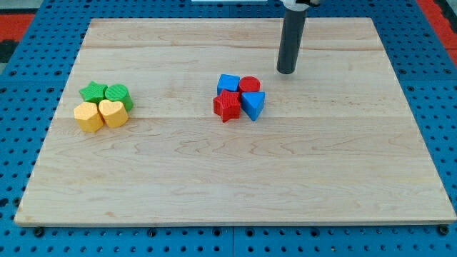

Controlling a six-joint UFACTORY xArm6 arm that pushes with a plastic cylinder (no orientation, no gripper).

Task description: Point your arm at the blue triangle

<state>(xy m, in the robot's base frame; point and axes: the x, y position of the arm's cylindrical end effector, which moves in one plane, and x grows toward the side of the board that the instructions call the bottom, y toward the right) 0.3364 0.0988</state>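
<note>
wooden desk [235, 178], pale planks, set on a blue pegboard [21, 100] that frames it on all sides. the arm carries no claw, so there is nothing to spread or press together; it ends in a dark upright rod [292, 39] entering from the view's top, right of centre. my tip [286, 71] rests on the desk, up and to the view's right of the central cluster, near it but apart from every block.

central cluster, four blocks packed together: blue cube-like block [228, 83] at upper left, red cylinder [250, 85] at upper right, red star [227, 106] at lower left, blue triangle [253, 104] at lower right. the blue triangle sits just below the red cylinder and beside the red star, touching or nearly touching both; my tip lies above it and slightly to the view's right, with the red cylinder closer to the tip.

left cluster, well apart from the tip: green star [93, 91] and green rounded block [118, 94] at the back, yellow block [88, 116] and yellow heart [113, 113] in front, all pressed close.
</note>
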